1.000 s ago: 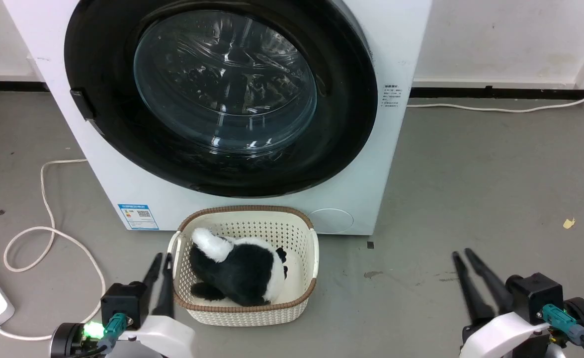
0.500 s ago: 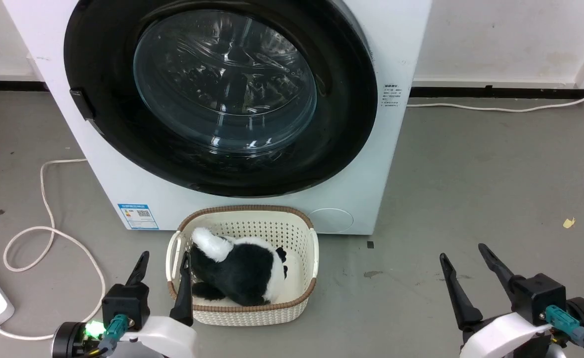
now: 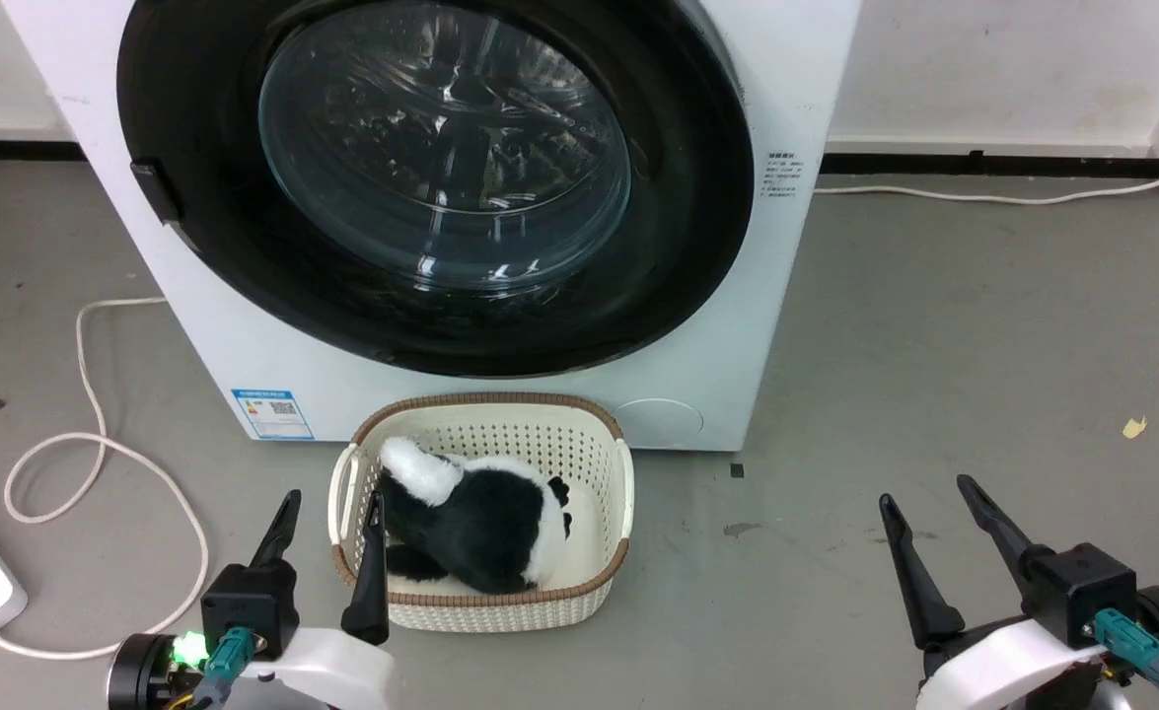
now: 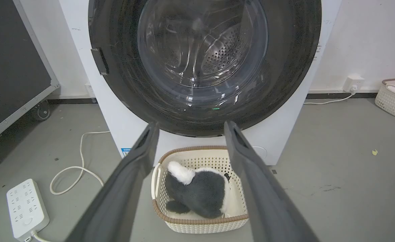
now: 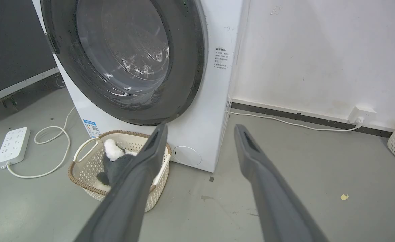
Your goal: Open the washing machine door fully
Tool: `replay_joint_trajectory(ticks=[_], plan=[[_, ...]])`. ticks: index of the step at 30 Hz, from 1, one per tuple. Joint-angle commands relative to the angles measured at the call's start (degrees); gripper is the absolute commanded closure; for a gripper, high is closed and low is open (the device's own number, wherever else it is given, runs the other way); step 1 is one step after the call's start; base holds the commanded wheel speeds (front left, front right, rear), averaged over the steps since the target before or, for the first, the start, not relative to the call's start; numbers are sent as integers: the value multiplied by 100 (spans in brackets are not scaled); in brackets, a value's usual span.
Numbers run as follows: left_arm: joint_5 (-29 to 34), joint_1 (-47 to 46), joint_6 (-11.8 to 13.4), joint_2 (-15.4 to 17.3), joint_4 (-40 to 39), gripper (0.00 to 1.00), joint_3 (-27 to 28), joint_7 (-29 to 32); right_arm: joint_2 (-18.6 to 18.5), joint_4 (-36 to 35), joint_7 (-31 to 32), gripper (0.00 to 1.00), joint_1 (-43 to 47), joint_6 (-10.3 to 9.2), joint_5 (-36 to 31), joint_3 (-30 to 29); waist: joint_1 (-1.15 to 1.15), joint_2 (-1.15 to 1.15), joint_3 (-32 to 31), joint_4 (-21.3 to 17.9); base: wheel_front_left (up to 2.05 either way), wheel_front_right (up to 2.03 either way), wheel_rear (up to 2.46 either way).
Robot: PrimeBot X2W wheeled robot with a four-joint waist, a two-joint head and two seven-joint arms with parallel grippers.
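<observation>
The washing machine door (image 3: 441, 187) stands shut; basket (image 3: 485, 401) holds plush toy (image 3: 485, 523) (left end effector (image 3: 333, 496), right end effector (image 3: 924, 489) spread).

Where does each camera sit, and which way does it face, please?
Head view: on the head, looking forward and down at the washing machine door and the basket; left gripper and right gripper, both open, at the bottom corners.
Left wrist view: on the left wrist, squarely facing the door; its own fingers rise from below.
Right wrist view: on the right wrist, facing the door at a slant and the wall; its own fingers rise likewise.
Shared: both wrist views show the basket, plush toy and power strip.
</observation>
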Motion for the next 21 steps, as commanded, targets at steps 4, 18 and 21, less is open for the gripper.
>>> replay_joint_trajectory(ticks=[4, 18, 21], plan=[[-43, -61, 10, 2, -59, 0, -29, -96, 7, -64, -91, 0, -24, -2, 73, -48, 0, 0, 97, 42, 0, 0, 0], [-130, -277, 35, 2, -154, 0, -119, -263, -191, -181, -127, 100, -490, -2, 248, -180, 0, 0, 503, 209, 0, 0, 0], [-141, -334, 32, 2, -175, 0, -133, -299, -311, -226, -54, 100, -656, -2, 377, -177, 0, 0, 609, 241, 0, 0, 0]])
